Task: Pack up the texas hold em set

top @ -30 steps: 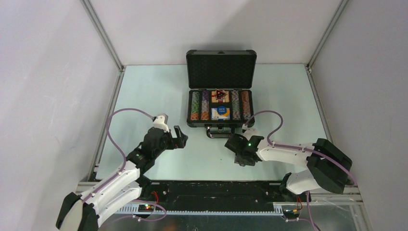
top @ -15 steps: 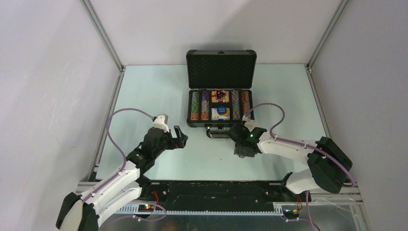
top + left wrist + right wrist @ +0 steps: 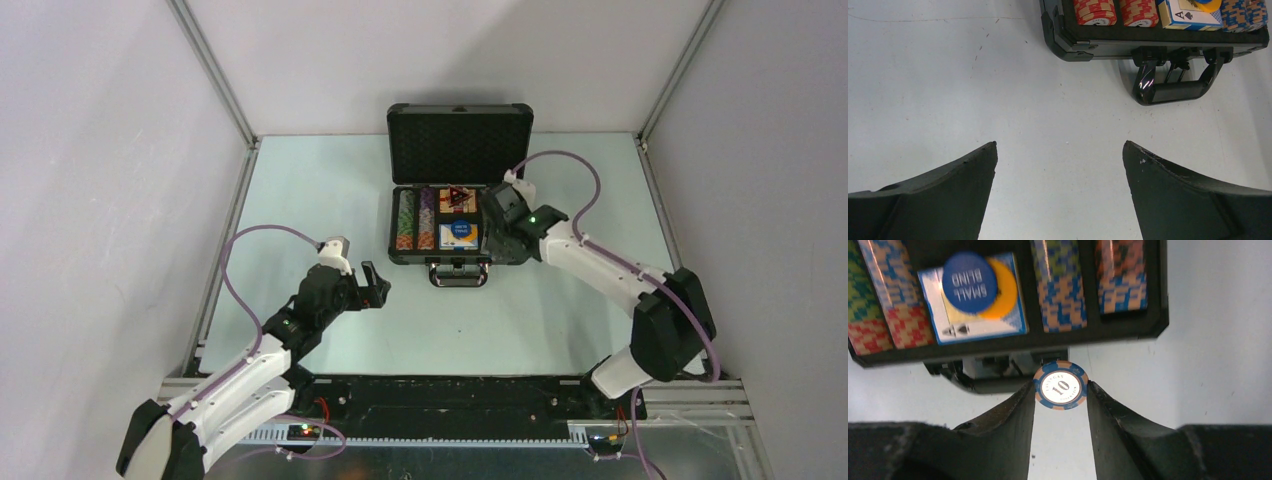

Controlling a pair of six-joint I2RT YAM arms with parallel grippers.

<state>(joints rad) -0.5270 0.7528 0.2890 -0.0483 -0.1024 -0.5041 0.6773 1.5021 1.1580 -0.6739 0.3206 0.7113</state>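
The dark briefcase (image 3: 459,145) lies open at the back of the table, lid upright. Rows of striped poker chips (image 3: 405,222) fill its tray beside a blue-and-white card box (image 3: 973,320). On that box lies a blue "small blind" button (image 3: 969,281) over an orange button (image 3: 1004,290). A dark triangular marker (image 3: 457,197) sits farther back. My right gripper (image 3: 1060,387) is shut on a blue-and-orange "10" chip (image 3: 1061,385), pinched edgewise at the fingertips, over the case's front right part. My left gripper (image 3: 1059,145) is open over bare table, left of the case's handle (image 3: 1173,92).
The case's handle (image 3: 459,275) sticks out toward me on the table. Metal frame posts and white walls close in the table at the left, right and back. The right arm's purple cable (image 3: 580,175) loops beside the case's lid.
The right arm has swung from the table in front of the case up over the case's right side, carrying the chip. The left arm has not moved.
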